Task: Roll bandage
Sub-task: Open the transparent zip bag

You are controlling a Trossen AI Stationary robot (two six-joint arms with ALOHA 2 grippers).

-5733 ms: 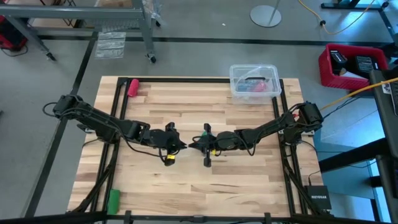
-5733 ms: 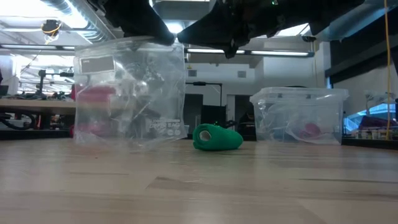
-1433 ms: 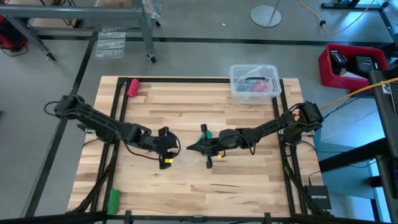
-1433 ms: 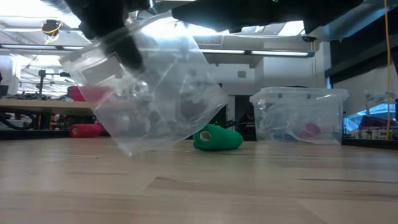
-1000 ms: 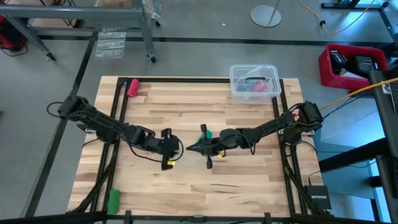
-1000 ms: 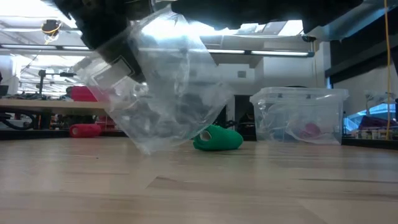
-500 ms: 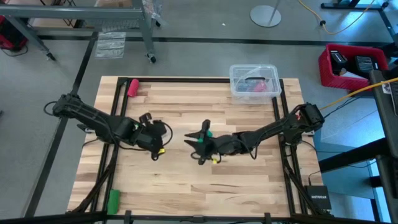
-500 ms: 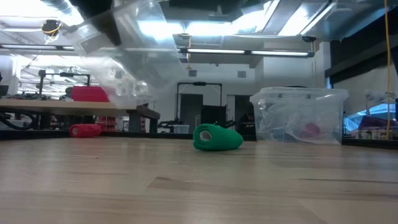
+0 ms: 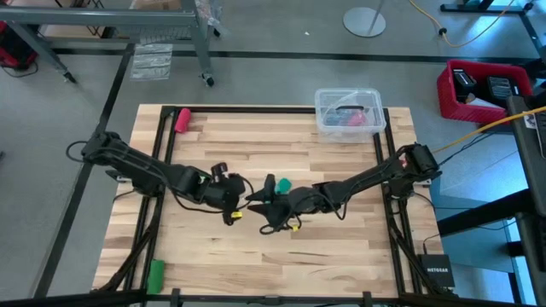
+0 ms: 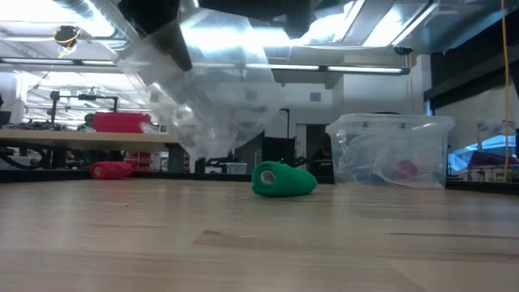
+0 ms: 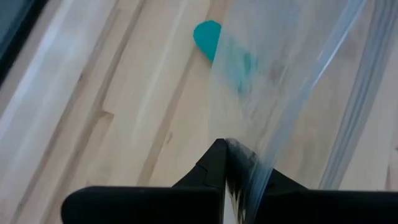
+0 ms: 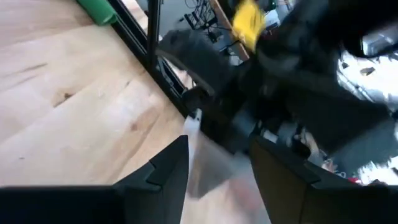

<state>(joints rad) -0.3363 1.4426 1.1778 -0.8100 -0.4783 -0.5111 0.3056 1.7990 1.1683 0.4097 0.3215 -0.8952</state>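
The teal bandage (image 9: 282,184) is a short roll lying on its side on the table (image 9: 341,256); no gripper touches it. It also shows in the low view (image 10: 284,179) and the left wrist view (image 11: 207,37). A clear plastic bag (image 10: 211,89) hangs above the table to the roll's left. My left gripper (image 9: 234,203) is shut on the bag. My right gripper (image 9: 258,206) faces it closely from the table's right, fingers open (image 12: 214,149), with a bit of the bag (image 12: 202,168) between them. My left gripper pinches the bag's top edge (image 11: 235,167) between its two shut fingers. The bag spreads out beyond the fingertips, hangs slack below them (image 10: 207,138) and is clear of the table. My right gripper's open fingers (image 12: 168,165) stand on either side of the bag's edge; whether they touch it I cannot tell.
A pink-red roll (image 9: 182,118) lies at the far left corner. A bright green roll (image 9: 154,273) lies at the near left edge. A clear lidded bin (image 9: 348,111) stands at the far right. Bare wood lies along the near side.
My left gripper has gone toward the table's left edge with the bag and come back toward my right gripper. The bag has swung up and hangs higher, its lower end farther from the table. My right gripper has shifted a little toward the left. The bandage has stayed put.
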